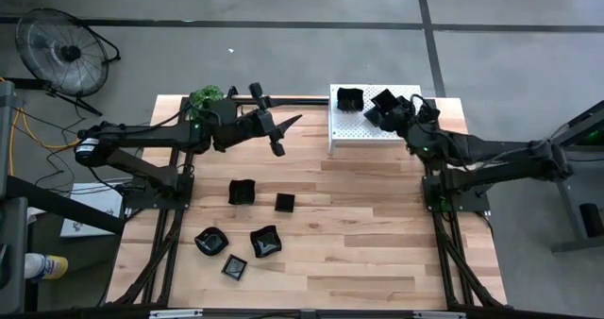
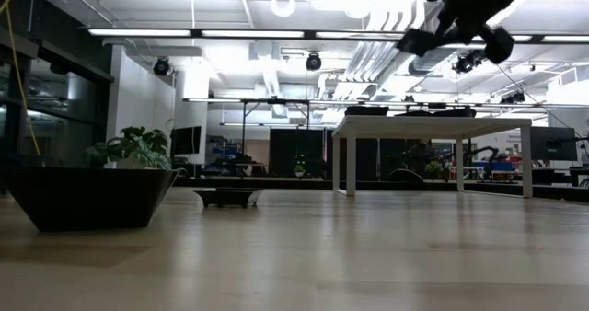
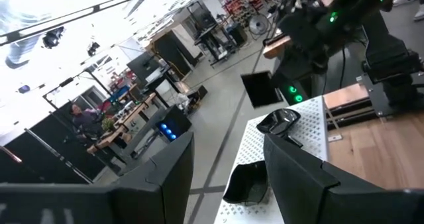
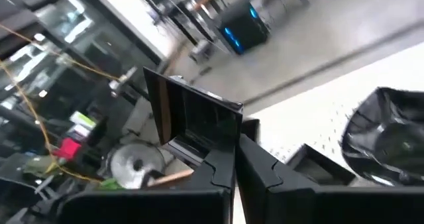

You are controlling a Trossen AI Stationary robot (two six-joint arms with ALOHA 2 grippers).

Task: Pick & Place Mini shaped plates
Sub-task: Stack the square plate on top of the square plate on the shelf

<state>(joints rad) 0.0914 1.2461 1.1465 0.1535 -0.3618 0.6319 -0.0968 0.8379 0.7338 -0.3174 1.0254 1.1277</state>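
Several glossy black mini plates lie flat on the wooden table, among them a square one (image 1: 284, 203) and wavy ones (image 1: 242, 192) (image 1: 265, 242). On the white perforated rack (image 1: 368, 135) at the far side rest a square plate (image 3: 248, 184) and a rounded one (image 3: 278, 121). My right gripper (image 4: 235, 148) hovers over the rack (image 1: 396, 109), shut on another square plate (image 4: 192, 118). My left gripper (image 1: 288, 135) hangs open and level, high above the table, left of the rack and pointing toward it, with nothing between its fingers (image 3: 228, 144). My right gripper pinches the square plate by its rim near one corner (image 4: 222, 139) between the two fingers. The plate stands on edge beyond the fingertips, tilted, its hollow facing the wrist camera. It is lifted clear above the rack.
A potted plant (image 1: 206, 97) stands at the table's far left corner, behind my left arm. A floor fan (image 1: 61, 45) is off the table. One plate (image 2: 87, 196) sits close to the low camera. Bare wood lies to the right, between the rack and the near edge.
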